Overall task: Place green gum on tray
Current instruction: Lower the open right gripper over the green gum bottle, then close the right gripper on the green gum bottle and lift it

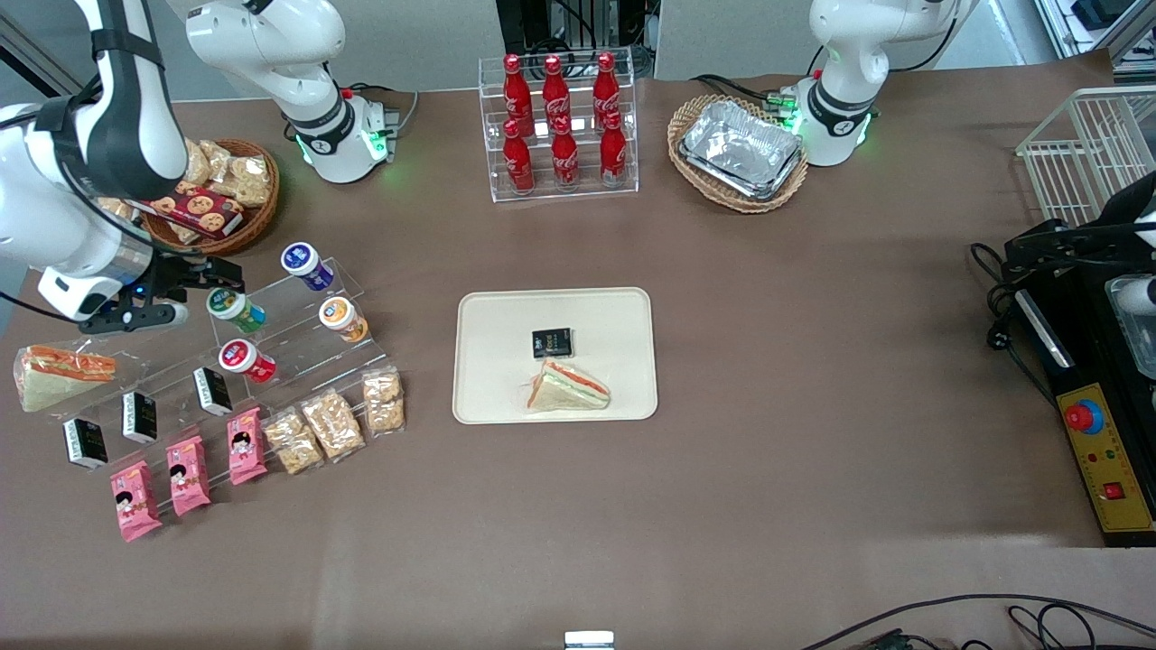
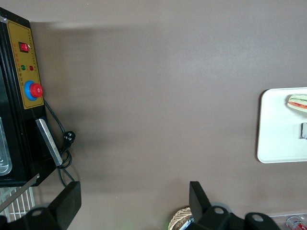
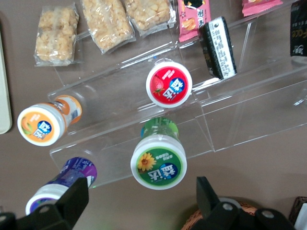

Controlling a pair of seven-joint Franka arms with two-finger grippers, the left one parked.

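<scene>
The green gum (image 3: 159, 161), a green canister with a white flower-labelled lid, lies on the clear stepped stand (image 1: 271, 338) at the frame's left, just beside the spread-open gripper (image 1: 194, 287).

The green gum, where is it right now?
The green gum sits on the clear stepped stand toward the working arm's end of the table, between the purple canister and the red canister. The gripper, jaws open, hovers beside it.
</scene>
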